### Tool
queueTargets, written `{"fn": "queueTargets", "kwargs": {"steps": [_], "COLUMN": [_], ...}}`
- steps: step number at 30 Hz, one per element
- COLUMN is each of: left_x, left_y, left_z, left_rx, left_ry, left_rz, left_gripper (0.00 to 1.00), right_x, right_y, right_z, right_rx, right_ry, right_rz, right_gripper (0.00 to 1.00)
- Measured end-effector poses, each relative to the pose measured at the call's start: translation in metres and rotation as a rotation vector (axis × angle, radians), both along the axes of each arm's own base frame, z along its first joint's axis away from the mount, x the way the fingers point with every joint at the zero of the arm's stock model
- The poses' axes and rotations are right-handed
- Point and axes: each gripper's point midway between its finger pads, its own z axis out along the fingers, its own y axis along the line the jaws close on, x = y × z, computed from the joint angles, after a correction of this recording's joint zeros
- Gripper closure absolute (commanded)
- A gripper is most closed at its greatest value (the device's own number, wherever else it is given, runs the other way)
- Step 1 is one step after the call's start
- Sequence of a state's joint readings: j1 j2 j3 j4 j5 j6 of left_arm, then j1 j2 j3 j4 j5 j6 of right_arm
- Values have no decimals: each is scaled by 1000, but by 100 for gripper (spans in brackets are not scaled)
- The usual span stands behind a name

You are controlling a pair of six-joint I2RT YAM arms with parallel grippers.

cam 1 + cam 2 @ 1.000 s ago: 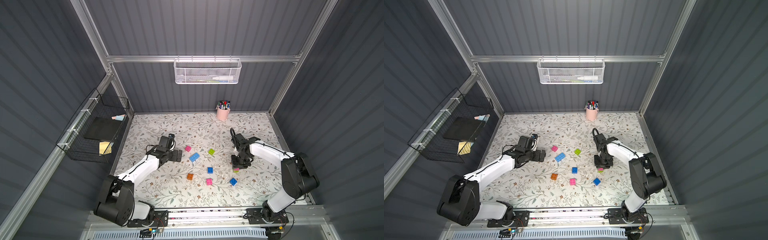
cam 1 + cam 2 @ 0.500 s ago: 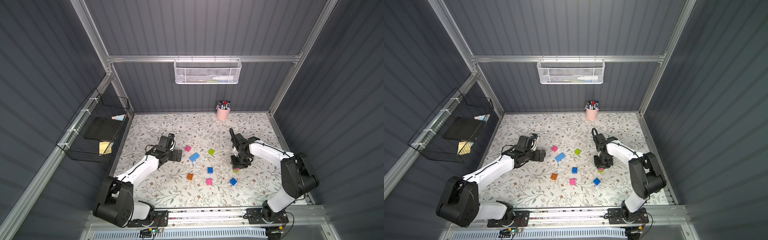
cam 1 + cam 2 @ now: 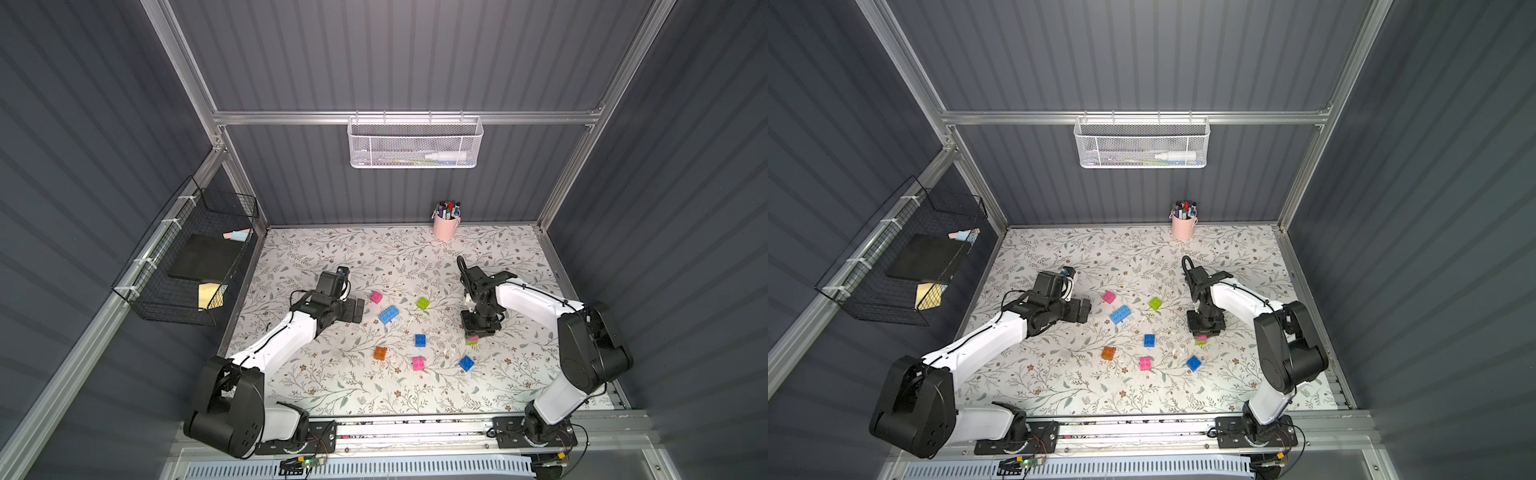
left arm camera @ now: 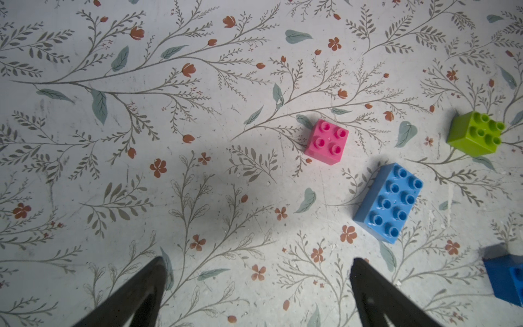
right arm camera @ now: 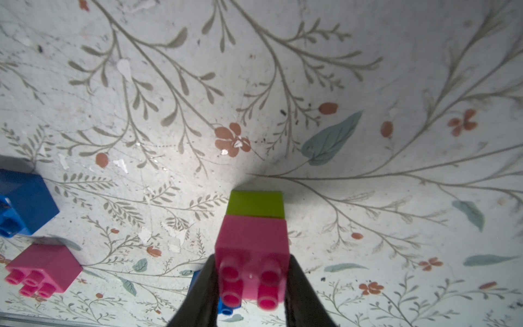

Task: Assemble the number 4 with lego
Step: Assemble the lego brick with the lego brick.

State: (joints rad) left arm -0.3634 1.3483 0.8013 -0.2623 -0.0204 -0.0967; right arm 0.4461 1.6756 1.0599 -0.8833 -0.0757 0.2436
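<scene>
1. Pink square studded plastic brick clamped in right gripper, sitting on lime green square brick, on floral mat.
2. Left gripper spread wide, empty, near long blue brick.
3. Risk: weak press, pair probably splitting when lifted.

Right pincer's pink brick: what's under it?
A lime green brick sits flush under the pink brick, which is clamped in the right pincer. The green brick's underside is hidden, so I can't tell whether it touches the table.
</scene>
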Motion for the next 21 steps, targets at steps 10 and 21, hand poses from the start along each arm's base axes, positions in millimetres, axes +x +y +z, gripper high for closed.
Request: {"fn": "queueTargets", "kwargs": {"steps": [10,21], "left_x": [0,0], "left_y": [-1,0], "left_z": [1,4], "left_rx": [0,-2], "left_ry": [-4,-13], "left_rz": [-4,-4], "left_gripper": [0,1], "right_x": [1,6], "right_y": [1,27], "right_z": [0,2], "right_rx": [-10,101], "right_ry": [7,8], "right_rz": [17,-49], "right_gripper": [93,95]}}
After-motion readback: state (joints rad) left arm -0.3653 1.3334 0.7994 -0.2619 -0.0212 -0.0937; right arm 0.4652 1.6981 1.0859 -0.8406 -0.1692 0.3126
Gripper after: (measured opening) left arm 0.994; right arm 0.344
